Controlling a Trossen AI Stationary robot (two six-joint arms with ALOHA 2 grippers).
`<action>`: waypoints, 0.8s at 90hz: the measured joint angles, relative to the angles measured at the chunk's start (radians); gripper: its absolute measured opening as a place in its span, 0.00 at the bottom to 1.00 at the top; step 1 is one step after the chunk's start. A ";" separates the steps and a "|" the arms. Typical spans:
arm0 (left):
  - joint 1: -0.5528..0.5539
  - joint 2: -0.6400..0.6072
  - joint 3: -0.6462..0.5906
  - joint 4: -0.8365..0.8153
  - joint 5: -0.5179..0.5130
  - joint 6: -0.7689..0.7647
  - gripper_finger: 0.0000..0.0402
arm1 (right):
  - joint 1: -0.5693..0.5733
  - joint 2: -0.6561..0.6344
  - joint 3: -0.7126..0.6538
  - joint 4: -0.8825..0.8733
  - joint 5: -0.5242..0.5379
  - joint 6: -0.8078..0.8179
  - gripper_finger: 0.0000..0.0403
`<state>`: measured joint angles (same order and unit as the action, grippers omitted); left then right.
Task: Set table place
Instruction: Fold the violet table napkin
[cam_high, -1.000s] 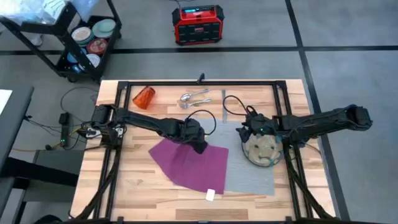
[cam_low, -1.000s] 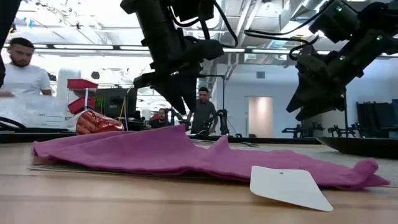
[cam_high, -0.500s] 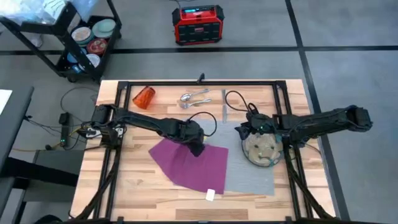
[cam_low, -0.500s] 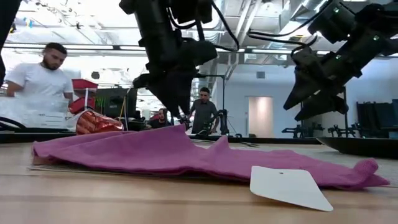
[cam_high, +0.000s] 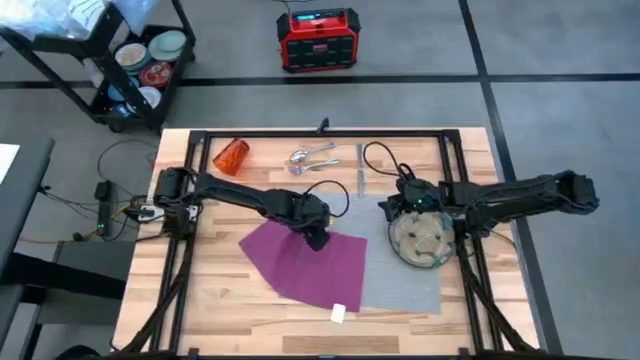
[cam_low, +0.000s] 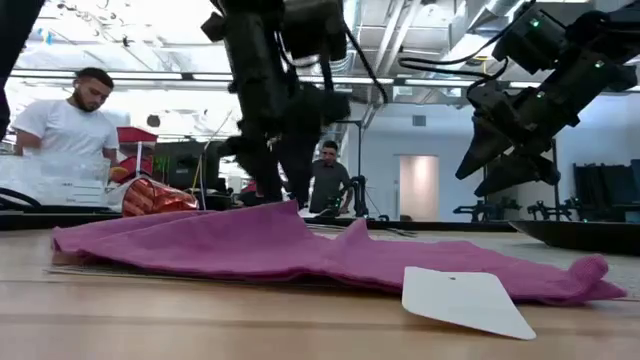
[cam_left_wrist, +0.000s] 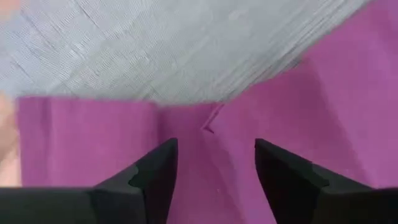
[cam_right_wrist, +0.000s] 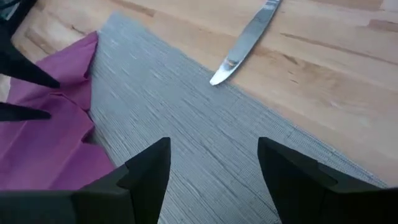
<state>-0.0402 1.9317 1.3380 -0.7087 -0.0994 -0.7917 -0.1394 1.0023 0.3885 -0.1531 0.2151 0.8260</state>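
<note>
The magenta napkin (cam_high: 305, 262) lies spread on the wooden table (cam_high: 200, 300), its right part over the grey placemat (cam_high: 405, 285). My left gripper (cam_left_wrist: 214, 155) is open, fingers pointing down at the napkin's far edge (cam_high: 318, 238), astride a small fold (cam_left_wrist: 208, 124). The patterned plate (cam_high: 420, 242) rests on the placemat's far right. My right gripper (cam_high: 386, 209) hangs open above the placemat (cam_right_wrist: 205, 124), just left of the plate. The orange cup (cam_high: 231, 156) lies on its side at the far left; fork and spoon (cam_high: 312, 157) and knife (cam_high: 360, 170) lie at the far edge. My left gripper stands open over the napkin's far edge (cam_left_wrist: 186, 118), coming from above with one finger on either side of a fold. Whether the fingertips (cam_left_wrist: 163, 163) touch the cloth, I cannot tell.
A small white tag (cam_high: 339, 313) lies at the napkin's near corner. A black rail frame (cam_high: 320, 133) edges the table. Beyond the far edge, people stand in the room, with a red box (cam_high: 317, 38) and a cart (cam_high: 130, 60) on the floor.
My left gripper has gone down toward the napkin's far edge and turned about its wrist, staying open. My right gripper has drawn a little toward the table's left edge, away from the plate's rim. Napkin and plate have stayed where they were.
</note>
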 joint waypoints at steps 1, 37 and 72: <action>0.000 0.006 0.000 0.001 0.005 0.000 0.49 | 0.000 0.000 0.000 0.000 -0.001 -0.003 0.57; 0.002 0.046 0.003 0.016 0.042 -0.045 0.47 | 0.000 0.000 0.000 -0.010 -0.005 -0.026 0.57; 0.002 0.046 0.076 -0.049 0.014 -0.017 0.47 | 0.000 0.000 0.000 -0.012 -0.005 -0.030 0.57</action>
<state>-0.0387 1.9778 1.4139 -0.7575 -0.0849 -0.8085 -0.1394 1.0023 0.3885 -0.1651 0.2100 0.7963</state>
